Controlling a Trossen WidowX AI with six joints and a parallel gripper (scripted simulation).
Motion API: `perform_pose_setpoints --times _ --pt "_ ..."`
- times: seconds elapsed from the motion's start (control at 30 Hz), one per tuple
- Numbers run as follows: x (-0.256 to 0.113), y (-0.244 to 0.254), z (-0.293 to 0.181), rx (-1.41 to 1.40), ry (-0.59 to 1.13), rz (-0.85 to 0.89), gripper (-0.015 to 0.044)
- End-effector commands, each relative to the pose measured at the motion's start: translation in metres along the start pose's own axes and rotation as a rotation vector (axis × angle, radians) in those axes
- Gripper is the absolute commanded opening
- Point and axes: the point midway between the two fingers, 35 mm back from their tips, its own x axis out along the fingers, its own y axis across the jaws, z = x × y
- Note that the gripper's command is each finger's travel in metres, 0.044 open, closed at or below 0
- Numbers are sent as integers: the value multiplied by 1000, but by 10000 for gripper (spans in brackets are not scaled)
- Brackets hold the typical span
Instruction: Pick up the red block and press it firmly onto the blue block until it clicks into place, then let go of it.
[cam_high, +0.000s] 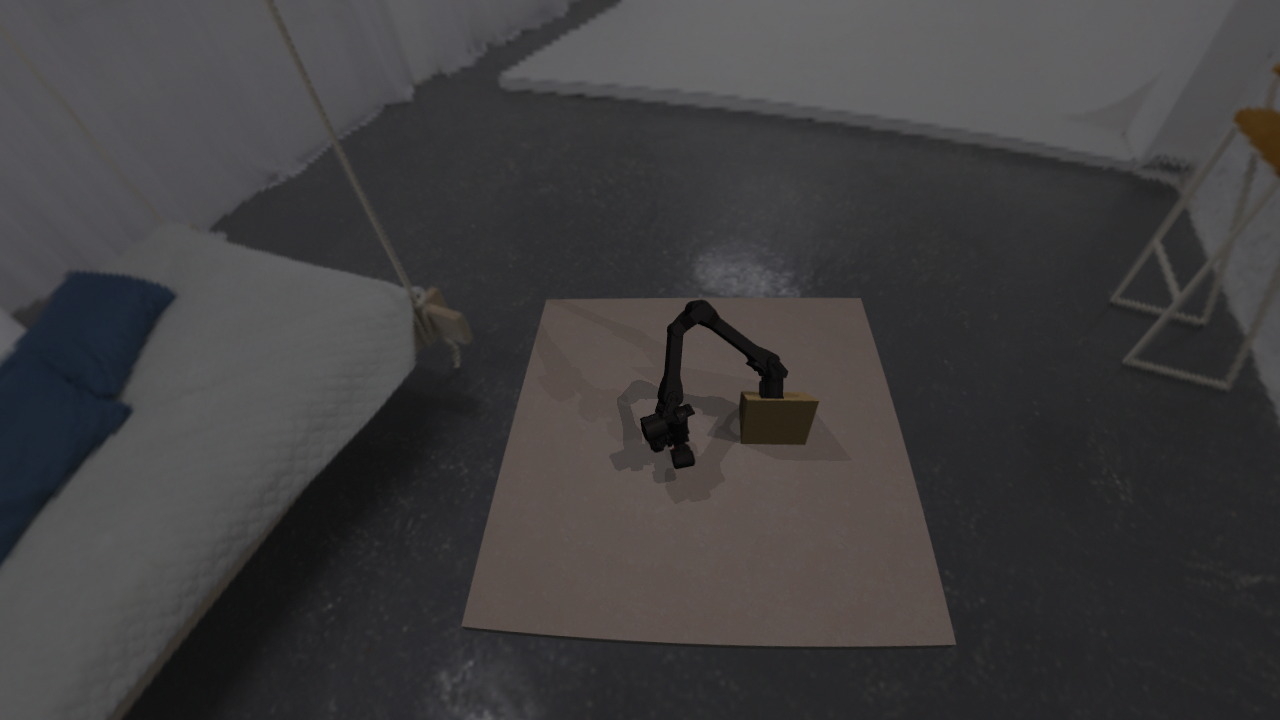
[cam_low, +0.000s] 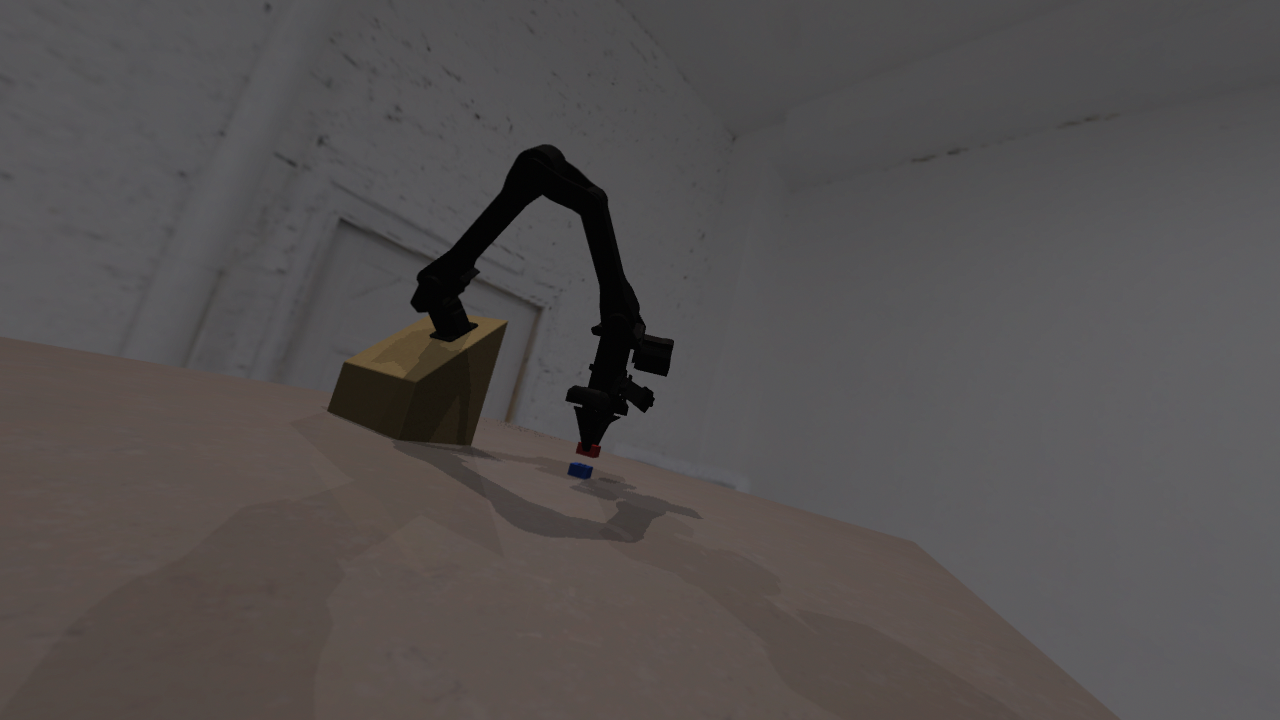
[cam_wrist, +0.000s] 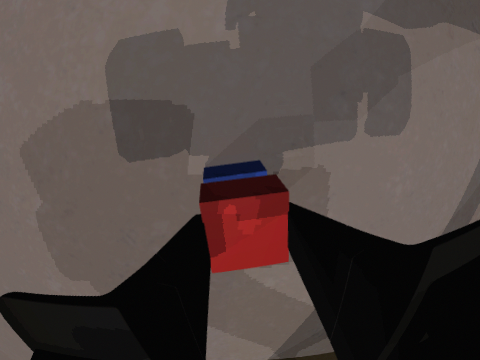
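My gripper (cam_low: 588, 446) (cam_wrist: 243, 219) is shut on the red block (cam_low: 593, 451) (cam_wrist: 255, 245), with one finger on each side of it. The blue block (cam_low: 580, 471) (cam_wrist: 235, 171) sits on the table below. In the exterior view a gap shows between the two blocks, so they are apart, with the red block above the blue one. In the wrist view the red block hides most of the blue block, and only its far part shows. In the top view the arm hides both blocks and the fingertips.
The arm's base stands on a yellow wedge-shaped stand (cam_high: 776, 420) (cam_low: 365, 394) on the pinkish table top (cam_high: 707, 573) (cam_low: 501, 644). Shadows of the arm fall across the table around the blocks. A bed (cam_high: 295, 358) is off to the left in the top view.
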Motion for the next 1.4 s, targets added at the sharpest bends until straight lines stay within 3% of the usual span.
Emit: perform_pose_setpoints --times 0.0,1.37 --pt "10 0 -4 -11 12 -7 0" --pt "19 0 -5 -11 12 -7 0"
